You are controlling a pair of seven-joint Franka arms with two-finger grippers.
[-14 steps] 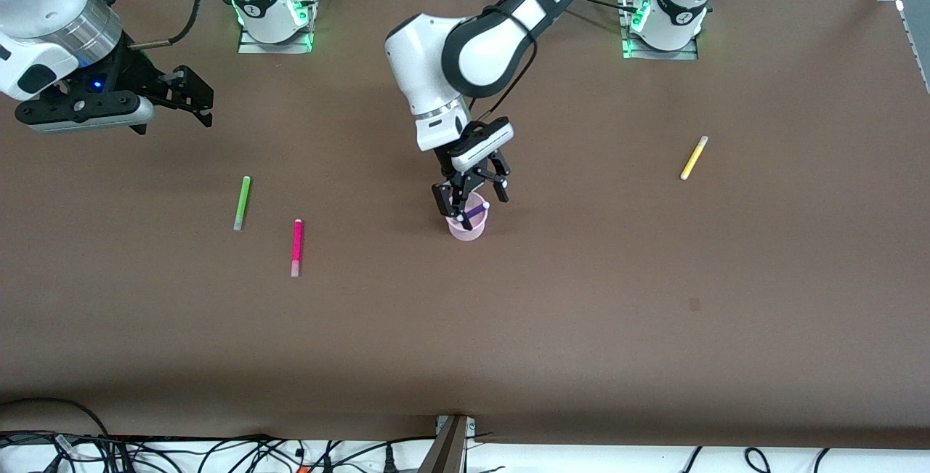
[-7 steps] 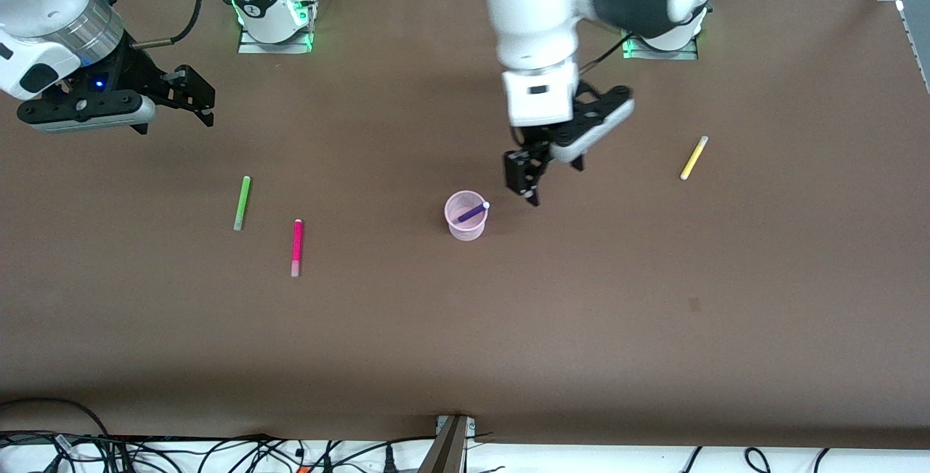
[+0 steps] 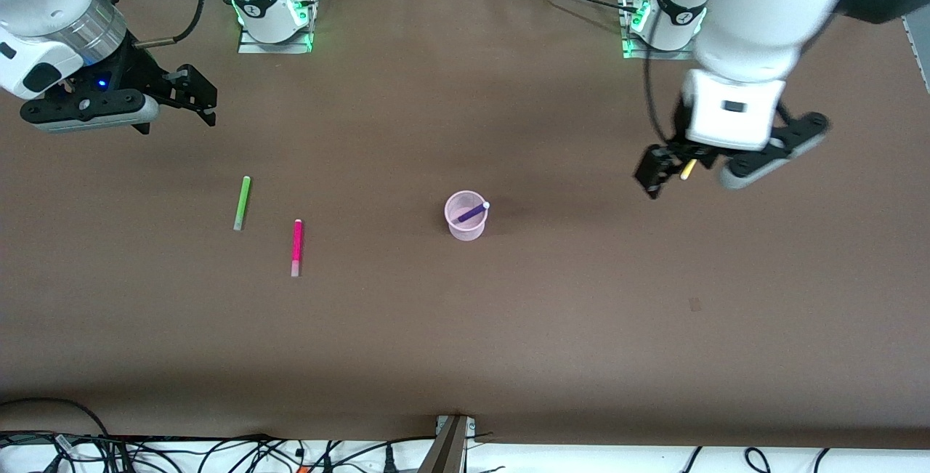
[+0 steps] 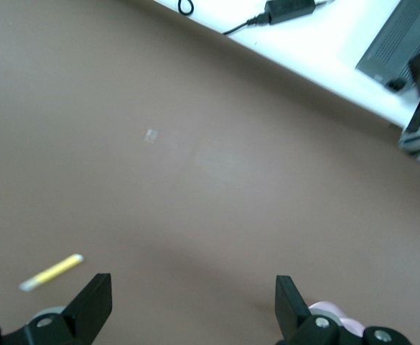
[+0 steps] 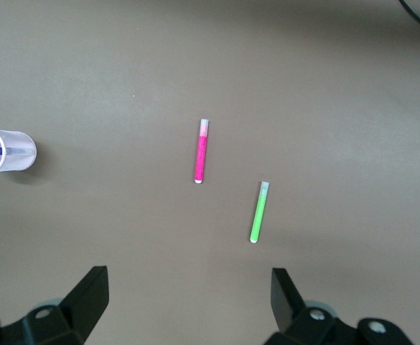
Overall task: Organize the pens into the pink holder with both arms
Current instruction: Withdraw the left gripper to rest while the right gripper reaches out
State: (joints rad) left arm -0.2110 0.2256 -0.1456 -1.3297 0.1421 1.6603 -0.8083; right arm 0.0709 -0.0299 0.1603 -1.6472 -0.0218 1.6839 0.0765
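The pink holder (image 3: pixel 466 222) stands mid-table with the dark purple pen (image 3: pixel 472 211) leaning inside it. My left gripper (image 3: pixel 672 166) is open and empty, in the air over the yellow pen (image 3: pixel 687 168), which it mostly hides. In the left wrist view the yellow pen (image 4: pixel 52 272) lies just outside one fingertip (image 4: pixel 95 302) and the holder (image 4: pixel 332 310) peeks out by the other. My right gripper (image 3: pixel 197 99) waits open and empty over the right arm's end. The green pen (image 3: pixel 242 203) and magenta-pink pen (image 3: pixel 296 247) lie flat nearer the camera; both show in the right wrist view (image 5: pixel 259 211) (image 5: pixel 202 160), with the holder (image 5: pixel 12 152).
The arms' bases (image 3: pixel 275 8) (image 3: pixel 665 15) stand along the table's back edge. A small pale mark (image 3: pixel 694 304) is on the brown tabletop. Cables lie along the front edge (image 3: pixel 218 451), and the white edge with a cable shows in the left wrist view (image 4: pixel 324 43).
My left gripper has left the holder, with the purple pen staying inside it, and swung toward the left arm's end to over the yellow pen. The right arm has not moved.
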